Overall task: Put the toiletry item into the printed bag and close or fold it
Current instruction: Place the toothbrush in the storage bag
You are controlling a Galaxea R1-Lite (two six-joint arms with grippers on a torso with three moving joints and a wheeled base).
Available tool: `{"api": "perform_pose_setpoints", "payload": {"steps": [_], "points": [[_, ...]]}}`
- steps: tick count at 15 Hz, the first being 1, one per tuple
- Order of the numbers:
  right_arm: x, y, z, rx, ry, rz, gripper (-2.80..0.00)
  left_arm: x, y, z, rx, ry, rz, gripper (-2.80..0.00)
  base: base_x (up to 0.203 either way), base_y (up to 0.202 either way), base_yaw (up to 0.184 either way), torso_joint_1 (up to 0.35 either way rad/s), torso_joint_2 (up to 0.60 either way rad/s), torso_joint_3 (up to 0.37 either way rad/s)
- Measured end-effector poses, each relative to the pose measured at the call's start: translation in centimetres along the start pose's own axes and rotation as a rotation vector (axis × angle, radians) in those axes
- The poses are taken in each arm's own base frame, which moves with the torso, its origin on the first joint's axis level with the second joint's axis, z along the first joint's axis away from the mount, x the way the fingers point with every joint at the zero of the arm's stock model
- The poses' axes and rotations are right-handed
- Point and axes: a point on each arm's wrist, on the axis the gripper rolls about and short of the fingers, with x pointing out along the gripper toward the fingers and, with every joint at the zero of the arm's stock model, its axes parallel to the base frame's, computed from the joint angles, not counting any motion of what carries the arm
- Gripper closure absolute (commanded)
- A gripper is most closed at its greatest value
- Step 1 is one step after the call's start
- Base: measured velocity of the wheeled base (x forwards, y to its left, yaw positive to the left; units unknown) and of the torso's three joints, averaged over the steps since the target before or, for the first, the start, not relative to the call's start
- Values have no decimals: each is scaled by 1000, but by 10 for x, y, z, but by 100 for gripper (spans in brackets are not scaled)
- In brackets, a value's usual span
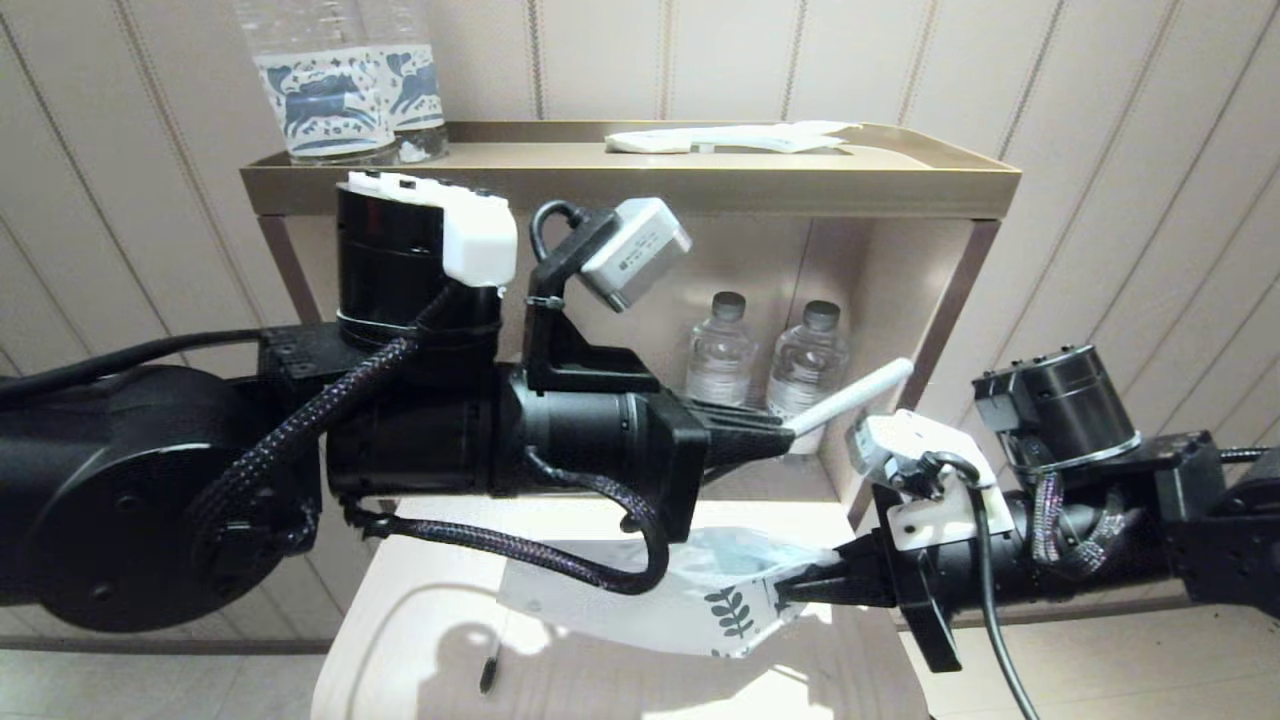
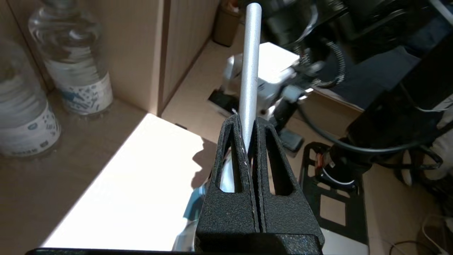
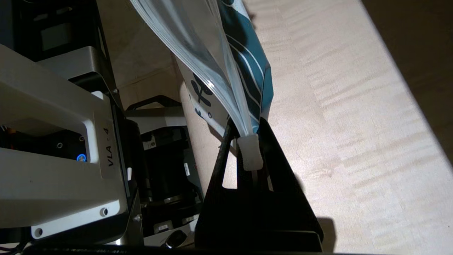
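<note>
Printed bag (image 1: 690, 590), white plastic with dark leaf motifs and a teal patch, hanging lifted above the pale wooden table (image 1: 420, 640), pinched at one edge, mouth side toward the right gripper. Seen again in the right wrist view (image 3: 226, 74), layers of clear film fanning out from the pinch point, a white slider tab caught between the fingers.

Right gripper (image 1: 790, 592) clenched on that edge of the bag, arm reaching in level from the right side, low over the table.

Slim white stick-shaped toiletry item (image 1: 850, 398) clamped by one end in the left gripper (image 1: 785, 432), far end angled upward and to the right, above the bag and apart from it. Left arm stretched across from the left, roughly level, wrist camera standing on top.

Behind, a tan shelf unit (image 1: 640, 185) against a panelled wall: two small water bottles (image 1: 765, 355) in the open compartment, two blue-printed bottles (image 1: 345, 90) and a flat white packet (image 1: 730, 138) on the top tray. Sunlight and arm shadows on the table.
</note>
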Motion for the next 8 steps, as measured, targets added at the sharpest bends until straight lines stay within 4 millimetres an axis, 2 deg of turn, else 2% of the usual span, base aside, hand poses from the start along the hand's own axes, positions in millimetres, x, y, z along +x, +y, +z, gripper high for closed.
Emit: {"api": "perform_pose_setpoints", "payload": {"steps": [8], "points": [[3, -3, -1, 9, 8, 2, 0, 4, 9, 2, -7, -71, 9, 0, 0, 0, 0, 0, 0, 0]]}}
